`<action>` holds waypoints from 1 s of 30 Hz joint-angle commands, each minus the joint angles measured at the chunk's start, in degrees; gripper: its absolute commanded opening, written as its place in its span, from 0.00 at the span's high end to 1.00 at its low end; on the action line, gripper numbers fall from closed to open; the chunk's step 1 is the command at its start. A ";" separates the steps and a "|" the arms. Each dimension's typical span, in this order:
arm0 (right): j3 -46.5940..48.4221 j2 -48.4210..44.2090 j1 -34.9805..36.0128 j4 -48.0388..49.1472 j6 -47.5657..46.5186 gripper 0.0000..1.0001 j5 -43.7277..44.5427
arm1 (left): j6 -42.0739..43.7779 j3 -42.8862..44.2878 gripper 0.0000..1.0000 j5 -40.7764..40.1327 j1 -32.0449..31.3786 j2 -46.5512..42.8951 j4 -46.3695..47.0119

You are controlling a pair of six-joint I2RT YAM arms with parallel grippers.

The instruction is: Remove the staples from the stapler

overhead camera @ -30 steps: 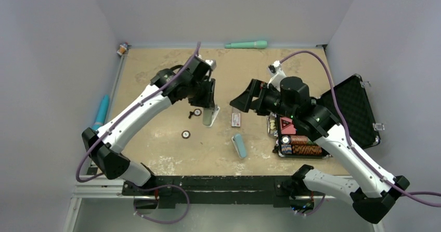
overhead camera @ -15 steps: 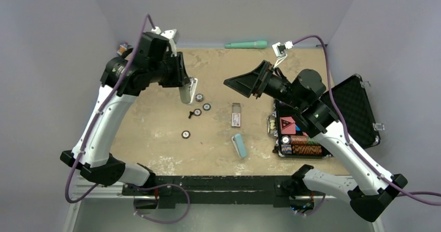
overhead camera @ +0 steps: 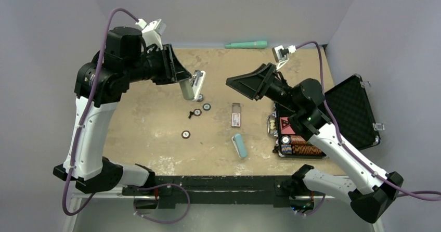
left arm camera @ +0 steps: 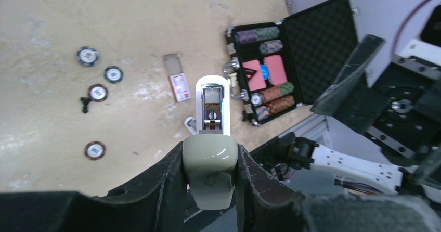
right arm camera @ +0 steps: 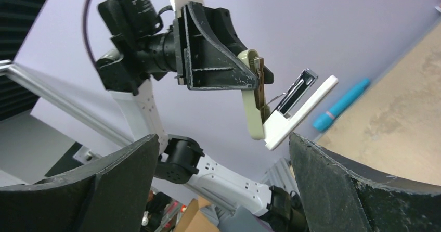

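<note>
My left gripper (overhead camera: 185, 79) is raised above the table's left half and shut on the stapler (overhead camera: 191, 86), a small pale green and white one. In the left wrist view the stapler (left arm camera: 210, 156) is pinched at the free front end of its green top between my fingers, with its metal magazine (left arm camera: 212, 104) pointing away. The right wrist view shows the stapler (right arm camera: 307, 107) hinged open, green top apart from white base. The staples are hidden; I cannot make any out in the magazine. My right gripper (overhead camera: 244, 84) hangs open in mid-air, facing the stapler, nothing between its fingers (right arm camera: 359, 190).
On the table lie a teal stapler (overhead camera: 239, 145), a small clear and red box (overhead camera: 236, 118) and scattered poker chips (overhead camera: 206, 107). An open black case (overhead camera: 353, 112) of chips sits at the right. A teal pen (overhead camera: 246, 44) lies by the back wall.
My left arm has lifted the stapler off the table, up and to the back left. My right gripper has risen and tilted toward it, staying open.
</note>
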 commanded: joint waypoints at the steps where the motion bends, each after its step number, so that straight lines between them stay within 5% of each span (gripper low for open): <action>1: -6.26 -3.07 -0.30 21.76 6.56 0.01 -1.53 | -3.51 2.73 1.00 13.18 1.22 -1.74 7.73; 13: -3.11 1.22 -0.75 29.27 8.03 0.01 -4.18 | -10.88 4.20 1.00 28.07 1.77 -2.41 21.69; 30: 3.16 9.27 -0.32 30.83 8.64 0.04 -6.68 | -16.22 1.67 1.00 29.57 1.77 -2.66 28.25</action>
